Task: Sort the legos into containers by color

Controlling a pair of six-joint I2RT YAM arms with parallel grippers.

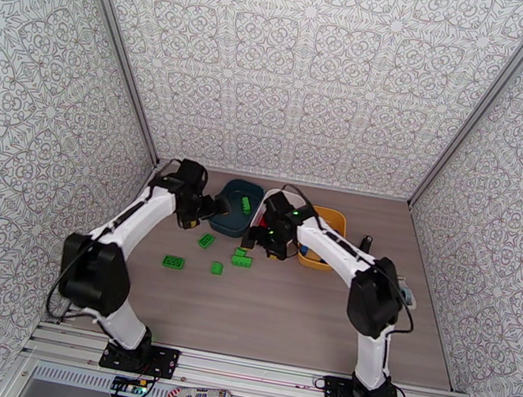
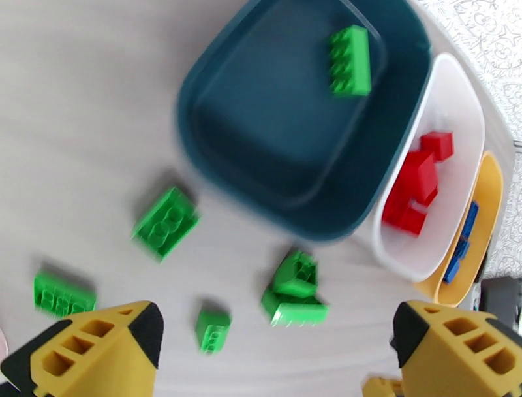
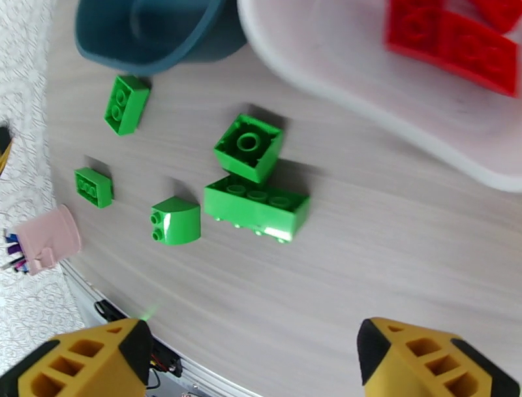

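Note:
A dark teal tub [image 1: 229, 208] holds one green lego [image 2: 350, 60]. Beside it, the white tub [image 2: 450, 91] contains red legos [image 2: 417, 176], and the yellow tub [image 1: 328, 238] has blue legos [image 2: 463, 235]. Several green legos lie loose on the table in front of the tubs: a long one [image 1: 173, 261], a flat one [image 1: 206, 240], a small one [image 1: 216, 268] and a stacked pair [image 1: 242, 258]. My left gripper [image 1: 216, 208] hovers open at the teal tub's near left edge, nothing between its fingers. My right gripper [image 3: 254, 365] is open above the stacked pair [image 3: 256, 207], also empty.
A pink cup [image 3: 46, 238] of pens stands by the left wall. Patterned walls close in the table on three sides. Bare wood lies between the loose green legos and the arm bases.

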